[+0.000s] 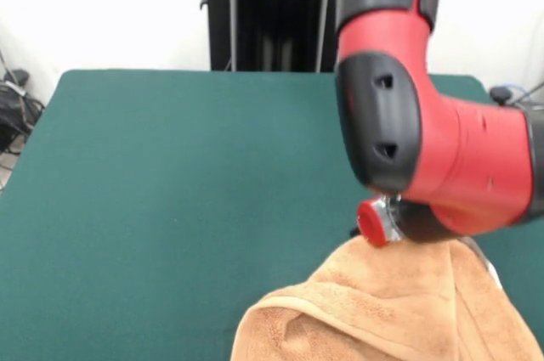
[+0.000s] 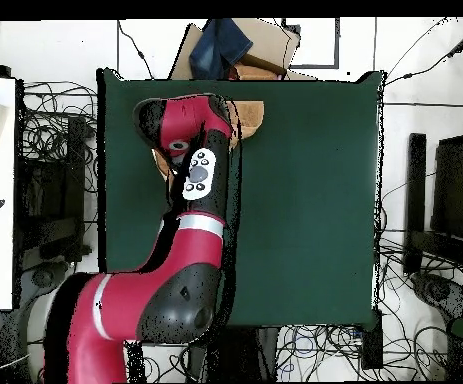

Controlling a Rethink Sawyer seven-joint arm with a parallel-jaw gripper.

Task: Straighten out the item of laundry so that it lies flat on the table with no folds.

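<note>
The green table (image 1: 170,200) fills most of the front view. The red and black arm (image 1: 425,140) reaches down at about 4 o'clock, hiding the gripper, so its opening cannot be told. Beneath it, at 5 o'clock, the orange terry towel (image 1: 399,310) lies bunched with a rolled fold.

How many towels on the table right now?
1. The towel lies bunched and folded at the near edge of the table in the front view, under the arm's wrist. The arm hides part of it, and hides the gripper.
</note>
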